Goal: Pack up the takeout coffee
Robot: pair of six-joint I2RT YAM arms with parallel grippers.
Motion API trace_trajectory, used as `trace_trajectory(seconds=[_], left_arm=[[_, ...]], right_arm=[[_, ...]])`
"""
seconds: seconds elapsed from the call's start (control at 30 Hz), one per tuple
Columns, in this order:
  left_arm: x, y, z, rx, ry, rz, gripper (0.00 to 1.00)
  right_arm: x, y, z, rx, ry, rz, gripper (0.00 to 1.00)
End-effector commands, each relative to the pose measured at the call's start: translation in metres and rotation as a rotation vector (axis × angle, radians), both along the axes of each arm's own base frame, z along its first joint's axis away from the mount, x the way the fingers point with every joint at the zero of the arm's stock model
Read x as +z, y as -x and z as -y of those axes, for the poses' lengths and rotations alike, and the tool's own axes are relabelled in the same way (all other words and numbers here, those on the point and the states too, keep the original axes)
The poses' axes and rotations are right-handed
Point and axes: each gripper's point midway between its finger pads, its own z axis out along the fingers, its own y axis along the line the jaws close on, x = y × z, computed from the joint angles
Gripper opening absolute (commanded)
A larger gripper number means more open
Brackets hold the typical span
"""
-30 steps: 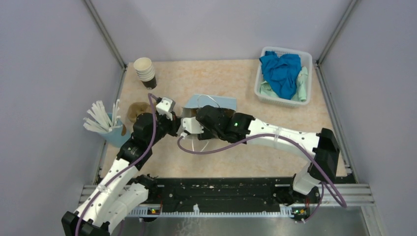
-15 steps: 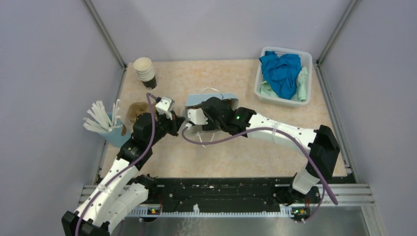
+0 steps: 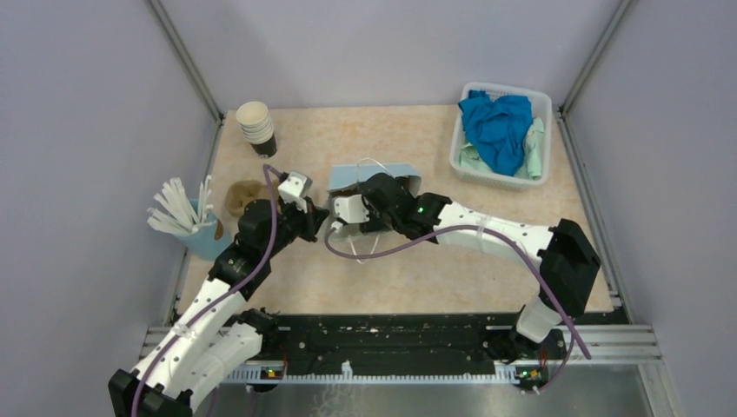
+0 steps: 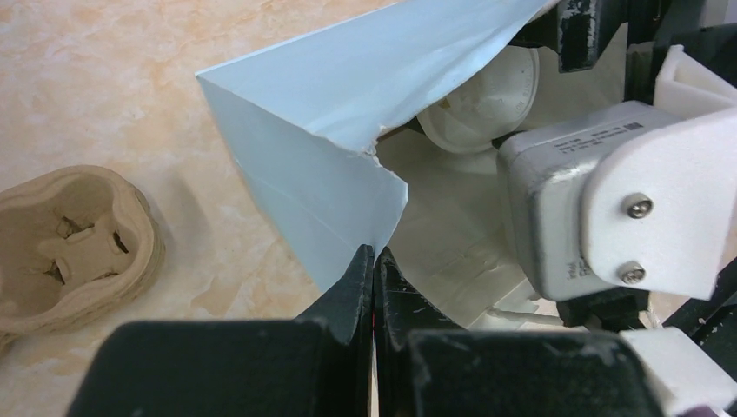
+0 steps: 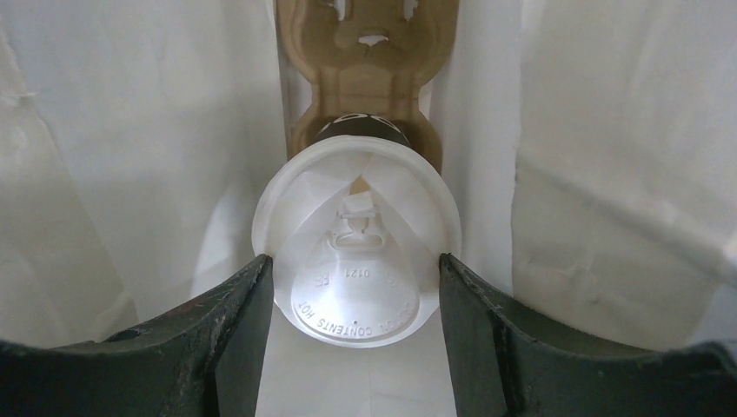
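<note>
At the centre of the overhead view, the left gripper [image 4: 374, 259] pinches the torn rim of a pale blue paper bag [image 4: 330, 104], its fingers pressed together on the paper. The right gripper [image 5: 355, 291] reaches inside the bag, dark fingers [image 5: 239, 321] clamped on both sides of the takeout coffee [image 5: 356, 234], a small dark brown paper cup under a round white plastic lid. The cup is held above a moulded brown pulp cup carrier [image 5: 361, 52]. A second pulp carrier [image 4: 69, 248] lies apart, lower left of the left wrist view.
</note>
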Motion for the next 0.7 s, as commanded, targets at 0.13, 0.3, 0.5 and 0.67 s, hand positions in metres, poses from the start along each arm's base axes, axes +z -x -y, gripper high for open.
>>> trace_trajectory(seconds=[0.13, 0.3, 0.5, 0.67], left_arm=[[0.021, 0.001, 0.005, -0.012, 0.018, 0.05, 0.0], [0.026, 0.001, 0.007, -0.015, 0.022, 0.058, 0.0], [0.028, 0.003, 0.008, -0.012, 0.031, 0.021, 0.0], [0.028, 0.007, 0.006, -0.009, 0.03, -0.002, 0.0]], right_arm=[[0.006, -0.014, 0.005, -0.019, -0.008, 0.05, 0.52], [0.003, -0.019, 0.005, -0.02, -0.005, 0.055, 0.52], [0.004, -0.018, 0.005, -0.01, 0.011, 0.02, 0.52], [0.007, 0.0, 0.007, 0.064, 0.053, -0.038, 0.52]])
